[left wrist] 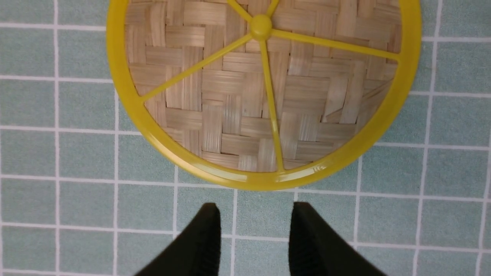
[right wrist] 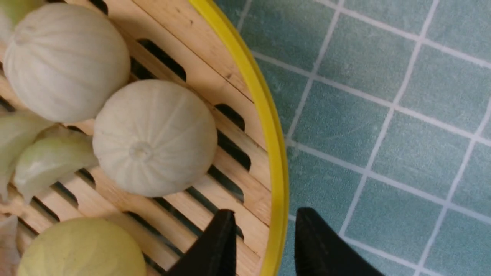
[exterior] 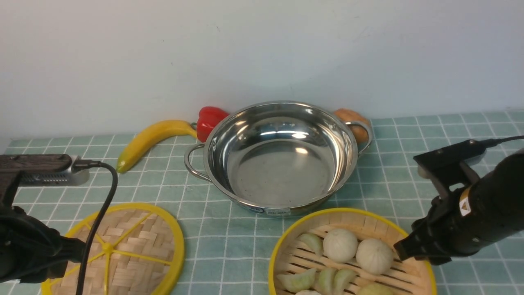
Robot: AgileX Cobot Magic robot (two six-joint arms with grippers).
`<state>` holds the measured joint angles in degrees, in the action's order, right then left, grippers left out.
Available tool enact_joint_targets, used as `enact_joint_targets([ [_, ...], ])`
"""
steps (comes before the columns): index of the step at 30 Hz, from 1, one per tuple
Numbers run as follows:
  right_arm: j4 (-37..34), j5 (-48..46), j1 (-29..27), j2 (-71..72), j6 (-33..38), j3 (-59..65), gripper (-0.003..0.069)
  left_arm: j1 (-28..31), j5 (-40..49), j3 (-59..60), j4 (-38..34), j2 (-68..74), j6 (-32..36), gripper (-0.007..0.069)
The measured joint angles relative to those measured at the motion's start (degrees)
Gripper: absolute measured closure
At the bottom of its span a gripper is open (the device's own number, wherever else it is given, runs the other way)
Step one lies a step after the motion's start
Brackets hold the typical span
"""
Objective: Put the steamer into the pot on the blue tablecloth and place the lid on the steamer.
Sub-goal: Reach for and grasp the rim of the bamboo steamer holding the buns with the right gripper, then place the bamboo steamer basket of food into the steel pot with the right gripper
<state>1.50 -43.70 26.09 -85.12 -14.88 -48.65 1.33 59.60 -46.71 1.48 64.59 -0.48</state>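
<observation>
On the blue tablecloth [exterior: 229, 246] we counted one pot [exterior: 282, 172], empty, far centre. One steamer [exterior: 348, 223] sat near right, carrying two round buns [exterior: 340, 245] and a few pale dumplings [exterior: 299, 280]. One lid [exterior: 123, 246] lay flat near left, with one banana [exterior: 151, 137] and one red pepper [exterior: 208, 119] beyond. We saw the left gripper [left wrist: 255, 209] spread and empty, just outside the lid's rim. The right gripper [right wrist: 264, 211] stood parted astride the steamer's right rim, one finger [right wrist: 215, 245] inside, one outside, not clamped.

Bright, even, diffuse light. White glare patches sit inside the pot [exterior: 282, 164], and only a faint soft shadow lies under its near edge. Front view slightly soft; wrist views crisp.
</observation>
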Motion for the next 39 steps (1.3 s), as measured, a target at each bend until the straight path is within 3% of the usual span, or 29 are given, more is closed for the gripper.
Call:
enact_joint_targets([
  [13,0.86,1.87,0.0,-8.02,0.18,0.0,0.043,0.0,0.0,0.0,0.0,0.0,0.0,0.0382],
  [19,3.0,0.92,0.0,-8.97,-3.15,0.0,0.0608,0.0,0.0,0.0,0.0,0.0,0.0,0.0382],
  [31,4.52,-15.27,0.0,4.12,-2.19,-1.15,0.0598,0.0,0.0,0.0,0.0,0.0,0.0,0.0382],
  [39,-0.31,-22.88,0.0,4.41,4.38,-15.33,0.0598,0.0,0.0,0.0,0.0,0.0,0.0,0.0382],
])
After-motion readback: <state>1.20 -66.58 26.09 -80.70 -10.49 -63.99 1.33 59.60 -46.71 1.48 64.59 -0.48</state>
